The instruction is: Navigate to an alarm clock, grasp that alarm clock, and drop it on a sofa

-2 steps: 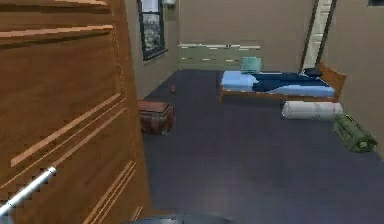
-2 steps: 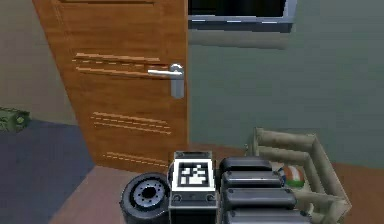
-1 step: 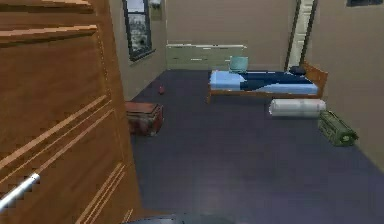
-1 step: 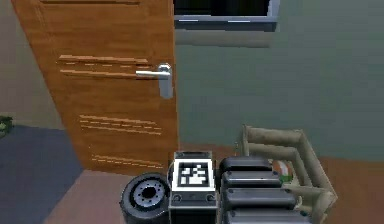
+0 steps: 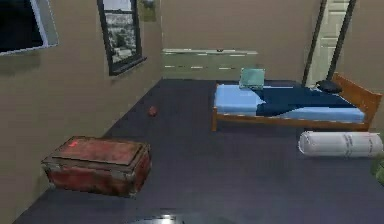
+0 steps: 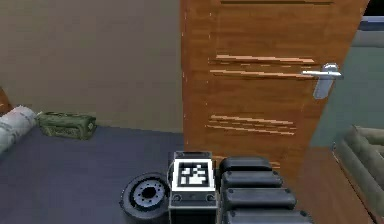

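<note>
Navigation is judged to be in hand. A small red object (image 5: 153, 111), possibly the alarm clock, is seen on the floor (image 5: 200, 150) near the bed (image 5: 290, 100); it should be approached. Whether the claw (image 6: 145, 197) holds anything cannot be told.

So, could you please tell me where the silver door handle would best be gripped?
Probably on the level bar of the silver door handle. It runs sideways above its plate on the wooden door, so come straight at the door's face, with the jaws above and below the bar.
</note>
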